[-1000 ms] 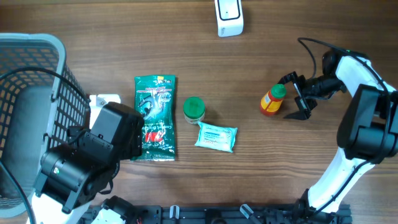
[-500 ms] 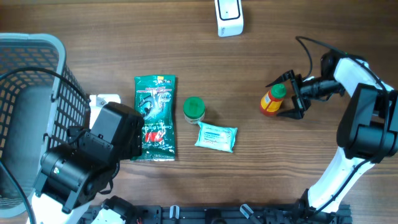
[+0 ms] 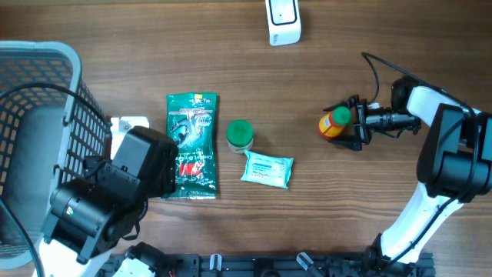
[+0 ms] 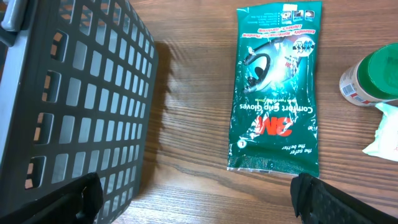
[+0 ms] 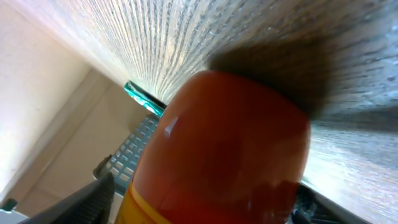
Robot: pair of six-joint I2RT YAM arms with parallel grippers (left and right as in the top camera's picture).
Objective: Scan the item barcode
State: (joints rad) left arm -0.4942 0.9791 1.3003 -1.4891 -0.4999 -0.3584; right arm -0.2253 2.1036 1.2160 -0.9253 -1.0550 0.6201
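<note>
The right gripper [image 3: 340, 125] lay level above the table [image 3: 384, 46], its fingers pointing toward the robot's left. An orange bottle [image 3: 333, 124] with a green cap stood upright between those fingers, one finger on each side of it. In the right wrist view the bottle's orange body filled the middle of the frame, close against the camera, with a dark fingertip [image 5: 93, 196] low at the left and another low at the right. The jaws stood wide around the bottle, but whether they pressed on it could not be told from either view.

A white device [image 3: 282, 21] stood well apart from the right gripper, farther across the table and to its left.

The left gripper [image 4: 199, 205] was spread wide and held nothing; its two fingertips showed only at the bottom corners of the left wrist view, with bare wood between them. Ahead of it and to the right lay a flat green glove packet [image 4: 277, 87]. Past that packet's right edge stood a small green-capped jar [image 4: 373, 78], and just below the jar lay the corner of a pale wipes pack [image 3: 267, 169]. To the left of the left gripper, close by, rose the grid wall of a grey basket [image 4: 74, 93].
</note>
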